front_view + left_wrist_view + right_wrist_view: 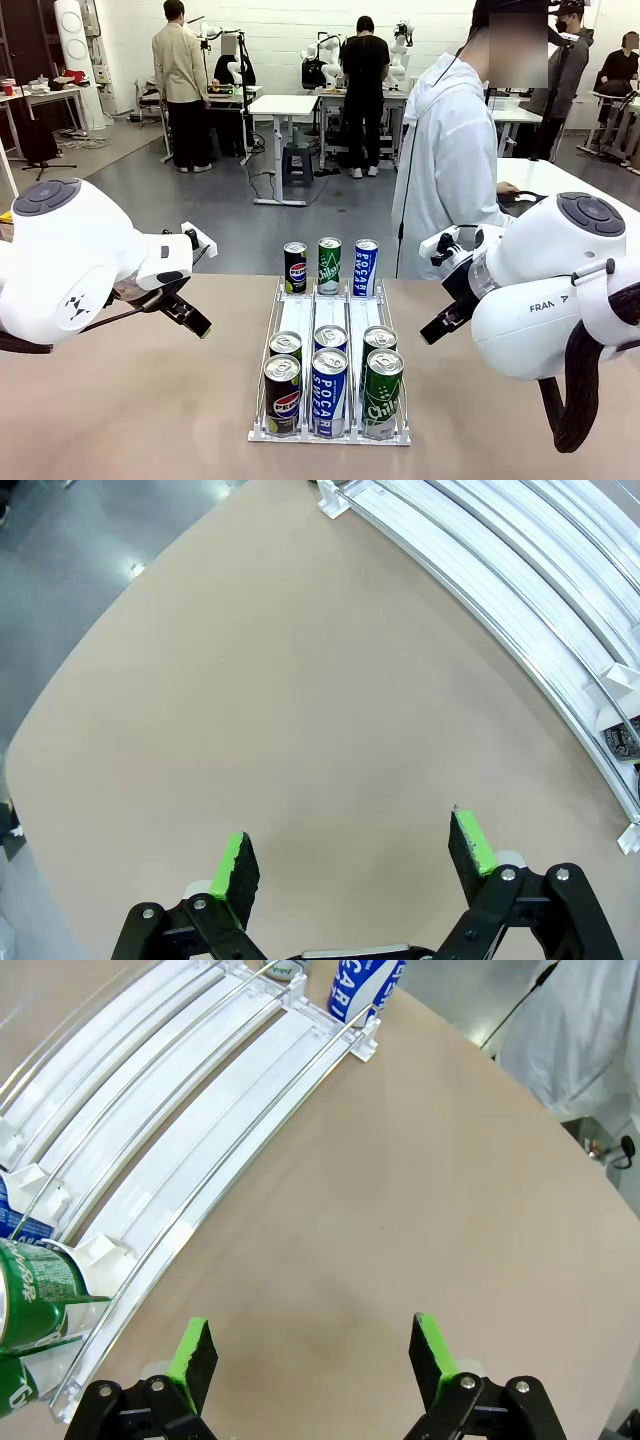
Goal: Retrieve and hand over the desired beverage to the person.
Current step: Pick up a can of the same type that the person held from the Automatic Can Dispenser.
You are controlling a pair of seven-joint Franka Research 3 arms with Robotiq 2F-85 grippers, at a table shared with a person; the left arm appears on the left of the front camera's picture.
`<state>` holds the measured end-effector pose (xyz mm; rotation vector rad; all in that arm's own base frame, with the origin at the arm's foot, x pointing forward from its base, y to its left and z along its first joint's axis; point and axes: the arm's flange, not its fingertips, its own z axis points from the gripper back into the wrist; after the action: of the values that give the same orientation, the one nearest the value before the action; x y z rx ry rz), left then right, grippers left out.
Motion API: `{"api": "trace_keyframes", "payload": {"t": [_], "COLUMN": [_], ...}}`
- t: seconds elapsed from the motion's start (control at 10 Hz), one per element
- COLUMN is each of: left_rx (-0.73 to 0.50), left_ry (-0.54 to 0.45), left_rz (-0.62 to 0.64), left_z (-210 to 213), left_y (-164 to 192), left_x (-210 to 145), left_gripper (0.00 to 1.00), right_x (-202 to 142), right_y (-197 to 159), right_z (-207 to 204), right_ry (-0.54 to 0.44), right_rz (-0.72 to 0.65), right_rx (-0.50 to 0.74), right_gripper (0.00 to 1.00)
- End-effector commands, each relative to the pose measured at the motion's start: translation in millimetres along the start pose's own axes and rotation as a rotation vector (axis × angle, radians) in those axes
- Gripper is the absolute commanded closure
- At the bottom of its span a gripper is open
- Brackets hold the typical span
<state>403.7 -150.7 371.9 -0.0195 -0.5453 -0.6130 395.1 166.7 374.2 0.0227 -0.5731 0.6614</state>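
Observation:
A clear three-lane rack (297,318) stands mid-table. Pepsi (295,267), green Chilsung (329,265) and blue Pocari (366,267) cans stand at its far end. Two more of each wait at the near end, with a Pepsi can (282,395), a Pocari can (329,392) and a green can (382,392) in front. The person (450,170) in a white hooded jacket stands at the far right edge. My left gripper (355,855) hovers open over bare table left of the rack (520,590). My right gripper (312,1350) hangs open right of the rack (200,1090), near a green can (30,1290).
The tan table's far left edge and grey floor (60,570) lie beyond my left gripper. The person's white jacket (585,1030) hangs past the far edge. Other people and tables stand well behind.

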Motion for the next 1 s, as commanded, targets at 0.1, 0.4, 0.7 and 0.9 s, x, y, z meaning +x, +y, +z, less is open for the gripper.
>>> {"api": "trace_keyframes", "payload": {"t": [0.1,0.4,0.7,0.9], "left_rx": [0.121,0.196,0.228,0.207], "left_ry": [-0.122,-0.195,-0.265,-0.251], "left_rz": [-0.072,-0.099,-0.091,-0.111], "left_z": [76.7,178.8,245.2,227.0], "left_y": [-7.9,-1.7,-5.9,0.0], "left_x": [20.2,53.1,63.1,62.4], "left_gripper": [0.0,0.0,0.0,0.0], "right_x": [5.3,36.5,66.0,47.4], "right_y": [3.8,21.0,36.4,25.9], "right_z": [45.8,185.9,254.6,240.4], "right_ry": [-0.067,-0.19,-0.183,-0.24], "right_rz": [0.018,0.075,0.088,0.099], "right_rx": [-0.052,-0.187,-0.242,-0.221], "right_gripper": [0.0,0.0,0.0,0.0]}}
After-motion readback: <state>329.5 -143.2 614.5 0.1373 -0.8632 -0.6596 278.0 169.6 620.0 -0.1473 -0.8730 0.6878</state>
